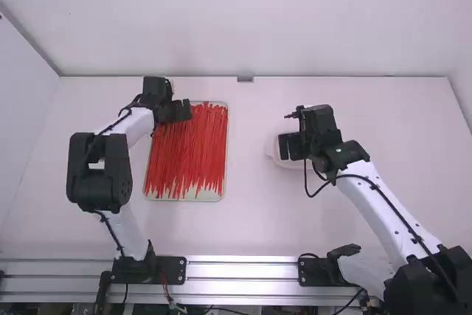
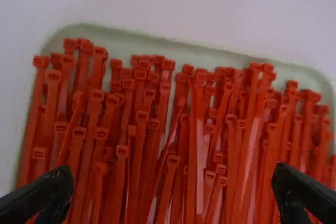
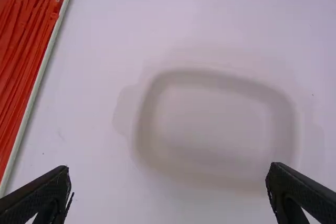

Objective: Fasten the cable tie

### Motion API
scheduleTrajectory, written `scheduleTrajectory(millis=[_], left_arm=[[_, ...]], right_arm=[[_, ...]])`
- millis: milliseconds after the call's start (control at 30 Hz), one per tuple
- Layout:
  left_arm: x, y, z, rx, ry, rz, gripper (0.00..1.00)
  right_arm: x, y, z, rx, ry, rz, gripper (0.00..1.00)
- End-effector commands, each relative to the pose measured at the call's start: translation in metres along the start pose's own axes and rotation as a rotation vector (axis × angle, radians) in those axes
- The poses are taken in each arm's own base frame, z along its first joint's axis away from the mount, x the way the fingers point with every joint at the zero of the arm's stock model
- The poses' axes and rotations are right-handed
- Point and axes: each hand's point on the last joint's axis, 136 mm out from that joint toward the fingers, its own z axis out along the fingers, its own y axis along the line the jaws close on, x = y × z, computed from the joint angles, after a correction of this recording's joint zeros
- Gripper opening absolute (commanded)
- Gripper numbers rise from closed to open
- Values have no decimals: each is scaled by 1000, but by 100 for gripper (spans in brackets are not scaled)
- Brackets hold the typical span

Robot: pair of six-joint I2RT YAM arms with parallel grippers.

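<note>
A heap of red cable ties (image 1: 188, 151) lies lengthwise in a pale green tray (image 1: 223, 195) left of the table's middle. Their square heads (image 2: 157, 98) crowd the tray's far end in the left wrist view. My left gripper (image 1: 174, 111) hovers over that far end, open, its black fingertips (image 2: 44, 192) spread wide above the ties with nothing held. My right gripper (image 1: 295, 145) hangs open over a white rectangular dish (image 3: 212, 124) right of the tray, and its fingertips (image 3: 294, 192) hold nothing. The ties (image 3: 23, 40) and the tray's edge (image 3: 39, 82) also show in the right wrist view.
The white dish (image 1: 274, 151) sits on the bare white table between the tray and the right arm. White walls close in the table at the back and on the left. Open table surface lies to the right and in front of the tray.
</note>
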Motion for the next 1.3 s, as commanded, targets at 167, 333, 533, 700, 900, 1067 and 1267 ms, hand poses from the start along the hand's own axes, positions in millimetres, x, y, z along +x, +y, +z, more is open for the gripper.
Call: scheduleTrajectory(millis=[167,333,533,700,900,1067,1267], left_arm=[[6,19,13,-72,4,-46,96],[2,18,13,-67,-13,-38,84],[-5,16,13,-57,-40,-37,79],[-6,15,13,-52,-45,-36,79],[-7,15,20,5,-45,-51,80],[-4,20,23,2,-32,-61,80],[-6,7,23,76,-38,-41,84]], right_arm=[[-9,2,-5,-4,-13,0,99],[-9,2,-5,-5,-15,0,99],[-10,2,-5,-4,-17,0,99],[-10,2,-5,-5,-17,-4,99],[-9,2,-5,-5,-16,-4,99],[-9,2,-5,-5,-16,-4,99],[-9,2,-5,-4,-16,-4,99]])
